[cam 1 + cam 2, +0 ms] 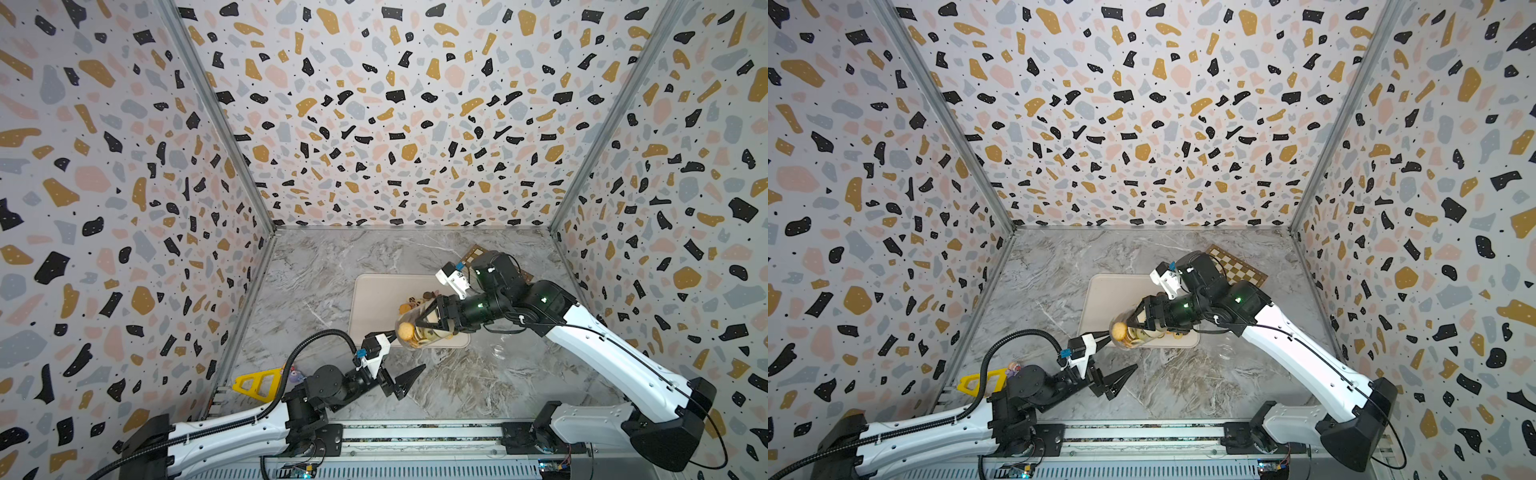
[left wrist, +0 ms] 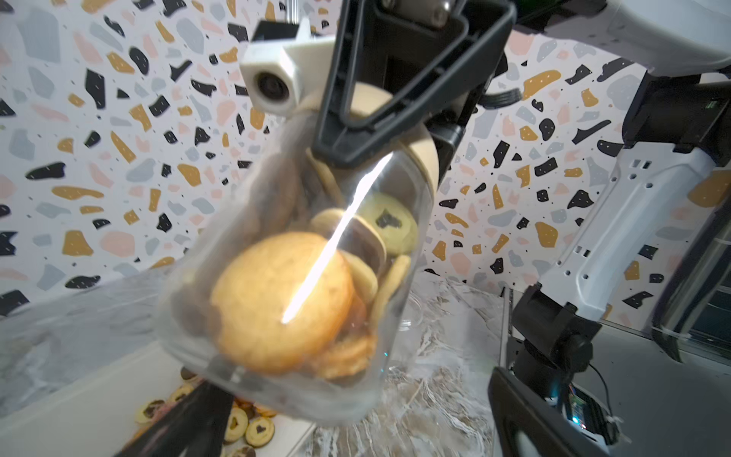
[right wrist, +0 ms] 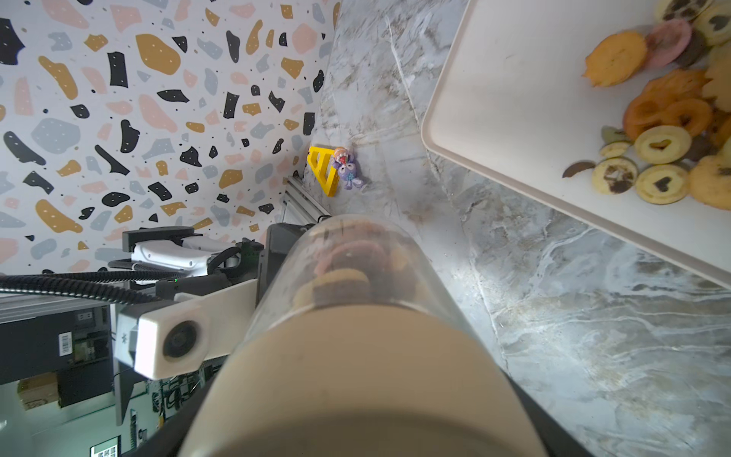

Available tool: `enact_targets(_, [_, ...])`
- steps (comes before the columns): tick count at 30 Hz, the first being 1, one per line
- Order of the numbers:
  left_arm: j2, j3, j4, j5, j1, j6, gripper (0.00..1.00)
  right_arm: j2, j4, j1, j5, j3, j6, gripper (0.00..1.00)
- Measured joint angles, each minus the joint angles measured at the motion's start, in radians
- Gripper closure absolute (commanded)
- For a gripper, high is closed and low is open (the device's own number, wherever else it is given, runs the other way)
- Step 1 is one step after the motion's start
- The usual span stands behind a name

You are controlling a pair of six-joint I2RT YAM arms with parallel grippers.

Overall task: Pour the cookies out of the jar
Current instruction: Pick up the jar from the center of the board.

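Most cookies (image 2: 283,300) sit inside the jar (image 3: 356,253), tilted above the near edge of the tray (image 1: 374,299) — a small heap lies on it. The right pincer (image 1: 422,326) clamps the jar's body; the left pincer (image 1: 409,349), spread wide, holds nothing. Pouring looks half done — next, probably a handover to the left pincer.

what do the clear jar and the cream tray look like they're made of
Clear cylindrical jar: glass or hard clear plastic, glossy; assorted cookies show through the wall and a sharp white glare streak crosses it.
Cream rectangular tray: probably moulded plastic, matte; even colour, rounded corners, raised rim, no strong reflections.
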Motion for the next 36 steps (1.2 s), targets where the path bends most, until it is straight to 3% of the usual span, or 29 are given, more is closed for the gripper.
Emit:
enact_targets(16, [-0.004,0.031,0.026,-0.034,0.009,0.100,0.01,-0.018,0.037,0.046,-0.072,-0.014,0.035,1.00])
enact_targets(21, [-0.077,0.030,-0.028,-0.010,0.007,0.115,0.01,-0.037,0.020,0.014,-0.102,-0.022,0.014,1.00])
enact_targets(27, [-0.198,0.030,-0.095,0.096,0.012,0.119,0.01,-0.056,-0.014,-0.042,-0.163,-0.026,-0.019,1.00])
enact_targets(32, [-0.086,0.058,-0.116,0.177,0.021,0.119,0.01,-0.059,-0.029,-0.040,-0.214,-0.026,-0.036,1.00])
enact_targets(36, [-0.011,0.065,-0.094,0.149,0.031,0.137,0.01,-0.059,-0.056,-0.039,-0.214,-0.026,-0.048,1.00])
